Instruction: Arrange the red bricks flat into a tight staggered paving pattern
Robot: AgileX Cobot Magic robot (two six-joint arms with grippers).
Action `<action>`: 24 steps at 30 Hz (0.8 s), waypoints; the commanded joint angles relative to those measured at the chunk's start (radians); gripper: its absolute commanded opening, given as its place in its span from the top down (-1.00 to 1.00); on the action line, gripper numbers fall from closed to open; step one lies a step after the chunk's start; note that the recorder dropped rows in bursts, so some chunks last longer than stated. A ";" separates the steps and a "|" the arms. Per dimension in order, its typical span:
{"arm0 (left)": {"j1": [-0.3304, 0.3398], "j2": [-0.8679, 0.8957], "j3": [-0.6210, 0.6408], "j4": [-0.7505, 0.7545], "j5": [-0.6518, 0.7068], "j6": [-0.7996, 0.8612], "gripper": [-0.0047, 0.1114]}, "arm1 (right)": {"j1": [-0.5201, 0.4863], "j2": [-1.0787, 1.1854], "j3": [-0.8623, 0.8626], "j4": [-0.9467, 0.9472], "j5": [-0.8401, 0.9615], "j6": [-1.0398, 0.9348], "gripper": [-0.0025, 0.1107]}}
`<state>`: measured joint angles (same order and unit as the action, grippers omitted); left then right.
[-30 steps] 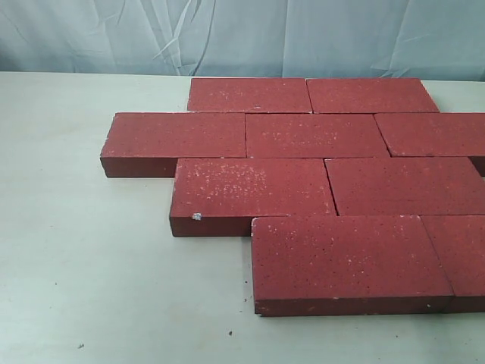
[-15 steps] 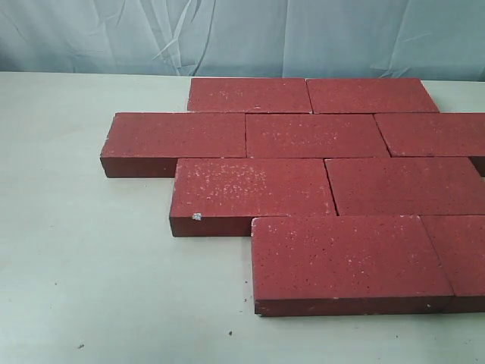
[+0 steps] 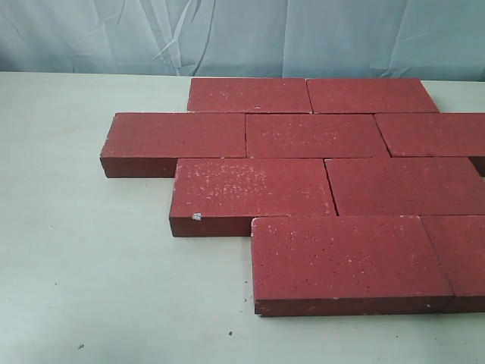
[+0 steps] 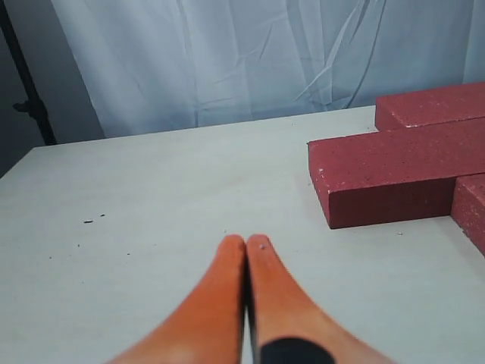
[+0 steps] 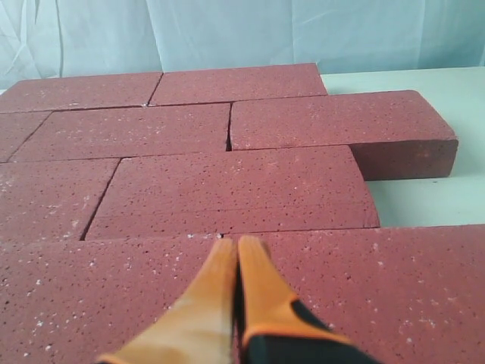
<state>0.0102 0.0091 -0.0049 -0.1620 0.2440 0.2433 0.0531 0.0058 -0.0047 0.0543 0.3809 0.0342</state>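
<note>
Staggered red bricks (image 3: 317, 136) run off the exterior frame's right edge (full count hidden); left gripper (image 4: 246, 243) and right gripper (image 5: 237, 244) are pressed together, empty.

The red bricks (image 3: 317, 136) are dark red with fine white speckles; one bears a small white spot, possibly a chip. The table (image 3: 91, 250) is pale greenish-white and the cloth backdrop (image 3: 114, 38) pale blue. The left gripper (image 4: 245, 243) and right gripper (image 5: 236, 244) are orange with black patches.

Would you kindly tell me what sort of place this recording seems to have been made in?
Probably an indoor lab or test bench, not a building site. The red bricks lie on a pale tabletop, and a wrinkled light cloth backdrop hangs behind them.
</note>
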 commanded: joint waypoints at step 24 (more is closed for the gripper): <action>-0.002 -0.009 0.005 0.088 -0.007 -0.234 0.92 | 0.000 -0.006 0.005 0.000 -0.010 -0.004 0.97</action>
<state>0.0102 0.0050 -0.0049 -0.0850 0.2440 0.0201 0.0531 0.0058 -0.0047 0.0543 0.3786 0.0342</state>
